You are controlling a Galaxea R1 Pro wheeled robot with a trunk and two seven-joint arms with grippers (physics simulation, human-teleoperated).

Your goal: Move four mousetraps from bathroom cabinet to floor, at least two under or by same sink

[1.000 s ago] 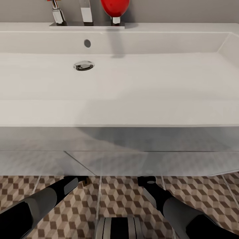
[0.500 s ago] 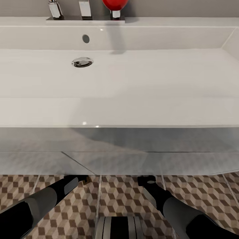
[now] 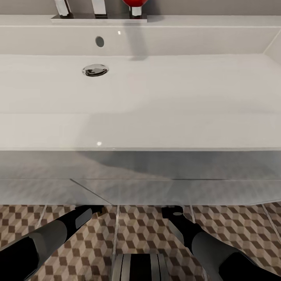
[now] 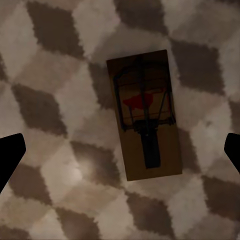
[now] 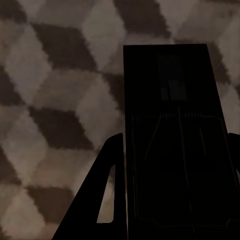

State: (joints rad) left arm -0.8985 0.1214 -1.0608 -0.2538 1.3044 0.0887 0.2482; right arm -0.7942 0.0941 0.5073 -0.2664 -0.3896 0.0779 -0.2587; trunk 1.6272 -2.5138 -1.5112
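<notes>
1. Left wrist view: left gripper [image 4: 120,150] spread wide, empty; a mousetrap [image 4: 145,114] lies flat on the bathroom floor [image 4: 55,55] between its fingertips.
2. Right wrist view: right gripper [image 5: 172,187] clamps a second mousetrap [image 5: 175,135] above the tiles.
3. Head view: both arms reach below the bathroom sink [image 3: 140,132].
4. Risk: releasing from height may bounce the trap; a descending finger could nudge the laid one.

Grey wall [image 3: 214,6] across the top of the head view. Chrome tap fittings [image 3: 99,8] on a dark base plate against it, red rounded object [image 3: 134,3] on a chrome stem next to them. Floor [image 3: 148,234] tiled in brown-and-beige cube pattern, pale grout lines. Light is soft and even; a broad shadow lies on the glossy white cabinet front [image 3: 156,187], which faintly reflects the tiles.
</notes>
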